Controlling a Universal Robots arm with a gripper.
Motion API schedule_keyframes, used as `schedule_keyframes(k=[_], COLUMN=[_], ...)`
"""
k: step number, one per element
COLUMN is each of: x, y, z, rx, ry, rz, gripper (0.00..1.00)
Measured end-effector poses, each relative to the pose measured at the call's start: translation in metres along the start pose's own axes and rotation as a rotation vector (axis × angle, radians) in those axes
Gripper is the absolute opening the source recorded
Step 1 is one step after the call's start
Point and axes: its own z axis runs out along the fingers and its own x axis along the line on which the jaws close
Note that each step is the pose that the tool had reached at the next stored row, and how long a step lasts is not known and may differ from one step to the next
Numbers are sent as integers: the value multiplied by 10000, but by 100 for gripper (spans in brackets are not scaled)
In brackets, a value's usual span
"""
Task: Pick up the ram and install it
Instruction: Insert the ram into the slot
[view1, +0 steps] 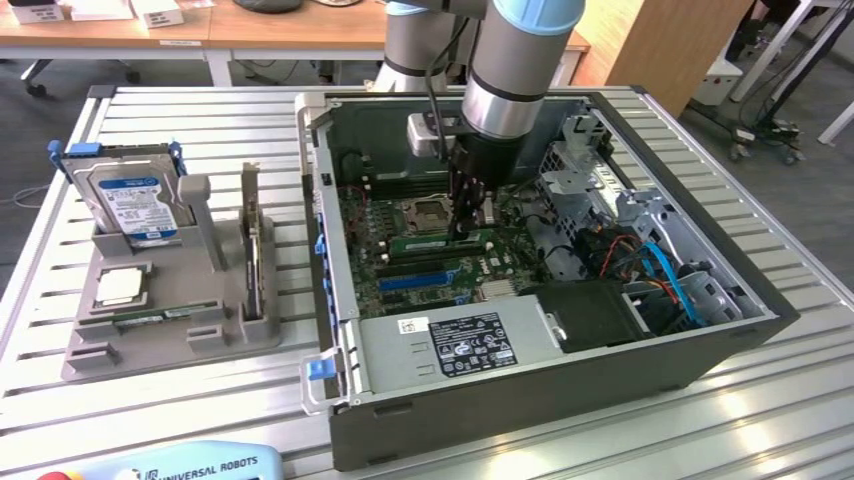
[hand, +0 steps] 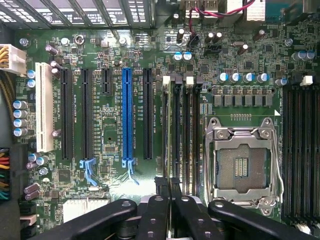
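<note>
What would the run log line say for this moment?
end effector: shut, low inside case at memory slots | ram: at slots beside processor socket, grip unclear | second ram: on tray

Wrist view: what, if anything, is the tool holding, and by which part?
It cannot be told. The shut tool sits at one end of the ram lying along the motherboard slots; no grip shows.

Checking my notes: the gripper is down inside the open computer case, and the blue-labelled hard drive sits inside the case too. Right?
Not quite. The gripper is down inside the computer case, but the hard drive stands outside it, in the grey holder on the exterior view's left. The exterior view shows this.
</note>
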Motion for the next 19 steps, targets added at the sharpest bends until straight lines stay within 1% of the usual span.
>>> schedule_keyframes(k=[1,3,19], x=[0,0,9], y=[0,0,-1], z=[0,0,3], rx=[3,13,12], ry=[-3,-48,-50], rz=[1,5,51], gripper=[12,12,12])
